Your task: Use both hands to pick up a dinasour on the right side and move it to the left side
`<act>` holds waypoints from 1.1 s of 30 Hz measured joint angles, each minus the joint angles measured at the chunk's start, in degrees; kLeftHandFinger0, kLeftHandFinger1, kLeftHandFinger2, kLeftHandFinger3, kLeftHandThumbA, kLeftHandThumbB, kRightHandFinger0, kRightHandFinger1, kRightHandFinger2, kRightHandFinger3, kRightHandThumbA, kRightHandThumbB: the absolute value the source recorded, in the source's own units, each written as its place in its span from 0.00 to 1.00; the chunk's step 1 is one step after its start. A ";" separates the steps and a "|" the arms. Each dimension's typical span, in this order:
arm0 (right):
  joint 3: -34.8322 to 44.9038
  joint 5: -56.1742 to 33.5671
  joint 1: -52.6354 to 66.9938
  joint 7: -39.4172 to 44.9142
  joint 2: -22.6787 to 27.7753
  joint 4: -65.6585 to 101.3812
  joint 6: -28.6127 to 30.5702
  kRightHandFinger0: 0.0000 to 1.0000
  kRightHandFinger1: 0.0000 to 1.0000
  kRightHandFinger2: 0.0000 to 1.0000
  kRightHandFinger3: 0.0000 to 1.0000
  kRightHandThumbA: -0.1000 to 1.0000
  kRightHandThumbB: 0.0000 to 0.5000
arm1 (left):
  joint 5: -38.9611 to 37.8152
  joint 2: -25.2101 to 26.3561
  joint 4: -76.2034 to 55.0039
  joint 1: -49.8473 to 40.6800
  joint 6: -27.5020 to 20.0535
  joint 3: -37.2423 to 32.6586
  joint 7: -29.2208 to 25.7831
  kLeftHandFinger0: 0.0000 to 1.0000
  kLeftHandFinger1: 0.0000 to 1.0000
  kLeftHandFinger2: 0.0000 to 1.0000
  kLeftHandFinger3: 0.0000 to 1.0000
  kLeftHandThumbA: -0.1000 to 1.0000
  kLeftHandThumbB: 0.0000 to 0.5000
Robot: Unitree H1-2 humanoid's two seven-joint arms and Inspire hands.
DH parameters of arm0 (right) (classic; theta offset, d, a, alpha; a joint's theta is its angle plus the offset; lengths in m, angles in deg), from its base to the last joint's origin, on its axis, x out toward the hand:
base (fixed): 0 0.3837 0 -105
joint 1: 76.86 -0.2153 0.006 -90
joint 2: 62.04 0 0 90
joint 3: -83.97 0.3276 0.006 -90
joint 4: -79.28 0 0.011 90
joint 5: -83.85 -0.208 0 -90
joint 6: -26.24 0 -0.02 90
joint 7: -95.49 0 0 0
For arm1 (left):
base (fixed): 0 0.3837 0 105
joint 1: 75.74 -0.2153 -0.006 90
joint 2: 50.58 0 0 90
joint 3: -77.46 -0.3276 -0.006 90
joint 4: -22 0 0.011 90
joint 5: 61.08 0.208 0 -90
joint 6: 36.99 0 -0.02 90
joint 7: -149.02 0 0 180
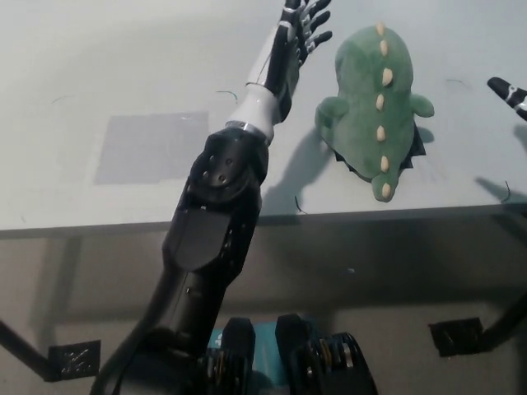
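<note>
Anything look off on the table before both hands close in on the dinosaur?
Nothing stands out. The green dinosaur lies flat and intact on the table, on a dark patch. The left hand is open beside it; only a tip of the right hand shows.

Showing no readable text, label, brand, number or sign anywhere, neither on the worktop (99, 66) nor on the green plush dinosaur (375, 99).

Green plush dinosaur (372, 107) lies flat, table's right.
</note>
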 measured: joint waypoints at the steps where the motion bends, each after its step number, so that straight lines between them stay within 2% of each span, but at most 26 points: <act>1: -0.07 0.28 -0.66 0.01 0.00 -1.63 0.04 1.00 1.00 1.00 1.00 1.00 0.19 | 0.13 0.04 2.39 1.04 -0.34 0.03 -0.11 1.00 1.00 1.00 1.00 1.00 0.65; 2: -0.12 0.53 -1.01 0.01 -0.01 -2.75 0.04 1.00 1.00 1.00 1.00 1.00 0.15 | 0.23 0.08 3.72 1.60 -0.56 0.04 -0.21 1.00 1.00 1.00 1.00 1.00 0.56; 4: -0.31 1.11 -2.09 0.00 -0.01 -5.60 0.17 1.00 1.00 1.00 1.00 1.00 0.16 | 0.40 0.15 6.73 2.86 -1.19 0.18 -0.53 1.00 1.00 1.00 1.00 1.00 0.51; 5: -0.41 1.40 -2.73 -0.01 -0.01 -7.27 0.24 1.00 1.00 1.00 1.00 1.00 0.19 | 0.45 0.19 8.50 3.56 -1.38 0.27 -0.60 1.00 1.00 1.00 1.00 1.00 0.52; 6: -0.48 1.70 -3.29 -0.01 -0.01 -8.73 0.30 1.00 1.00 1.00 1.00 1.00 0.19 | 0.48 0.18 10.32 4.30 -1.70 0.40 -0.74 1.00 1.00 1.00 1.00 1.00 0.52; 9: -0.79 2.42 -4.68 0.00 0.02 -12.77 1.14 1.00 1.00 1.00 1.00 1.00 0.30 | 0.52 0.19 14.62 5.95 -2.73 0.70 -1.28 1.00 1.00 1.00 1.00 1.00 0.57; 13: -1.23 3.53 -6.00 0.07 0.22 -18.71 2.66 1.00 1.00 1.00 1.00 1.00 0.31 | 0.60 0.26 19.94 7.97 -3.93 1.14 -1.93 1.00 1.00 1.00 1.00 1.00 0.60; 16: -1.50 4.08 -6.21 0.26 0.56 -22.01 3.78 1.00 1.00 1.00 1.00 1.00 0.22 | 0.61 0.36 23.30 8.78 -4.79 1.55 -2.34 1.00 1.00 1.00 1.00 1.00 0.55; 17: -1.54 4.21 -6.22 0.31 0.63 -22.75 4.06 1.00 1.00 1.00 1.00 1.00 0.19 | 0.61 0.38 23.98 8.86 -4.97 1.66 -2.40 1.00 1.00 1.00 1.00 1.00 0.55; 20: -1.66 4.36 -6.28 0.85 0.87 -25.27 4.71 1.00 1.00 1.00 1.00 1.00 0.15 | 0.65 0.51 26.78 8.99 -5.65 1.92 -2.81 1.00 1.00 1.00 1.00 1.00 0.50; 22: -1.79 4.49 -6.31 1.09 0.97 -26.03 4.86 1.00 1.00 1.00 1.00 1.00 0.13 | 0.75 0.57 28.29 9.03 -5.93 1.91 -3.16 1.00 1.00 1.00 1.00 1.00 0.55; 27: -2.23 4.62 -6.94 1.99 1.01 -29.49 5.03 1.00 1.00 1.00 1.00 1.00 0.04 | 0.92 0.56 32.66 9.28 -6.53 1.98 -4.36 1.00 1.00 1.00 1.00 1.00 0.55; 28: -2.46 4.63 -7.63 2.37 1.00 -31.35 5.06 1.00 1.00 1.00 1.00 1.00 0.06 | 0.95 0.56 33.79 9.29 -6.69 1.97 -4.67 1.00 1.00 1.00 1.00 1.00 0.63; 29: -2.62 4.65 -8.10 2.61 1.00 -32.57 5.16 1.00 1.00 1.00 1.00 1.00 0.07 | 1.00 0.52 34.30 9.28 -6.71 1.95 -4.91 1.00 1.00 1.00 1.00 1.00 0.64; 30: -2.79 4.68 -8.68 2.78 0.97 -33.83 5.27 1.00 1.00 1.00 1.00 1.00 0.16 | 1.07 0.51 35.05 9.31 -6.70 1.93 -5.11 1.00 1.00 1.00 1.00 1.00 0.67; 31: -2.96 4.76 -9.14 2.91 0.89 -34.95 5.42 1.00 1.00 1.00 1.00 1.00 0.19 | 1.10 0.49 35.61 9.31 -6.67 1.97 -5.39 1.00 1.00 1.00 1.00 1.00 0.69; 33: -3.09 4.87 -10.00 3.09 0.68 -36.96 5.61 1.00 1.00 1.00 1.00 1.00 0.13 | 1.11 0.43 36.60 9.30 -6.59 2.05 -5.97 1.00 1.00 1.00 1.00 1.00 0.65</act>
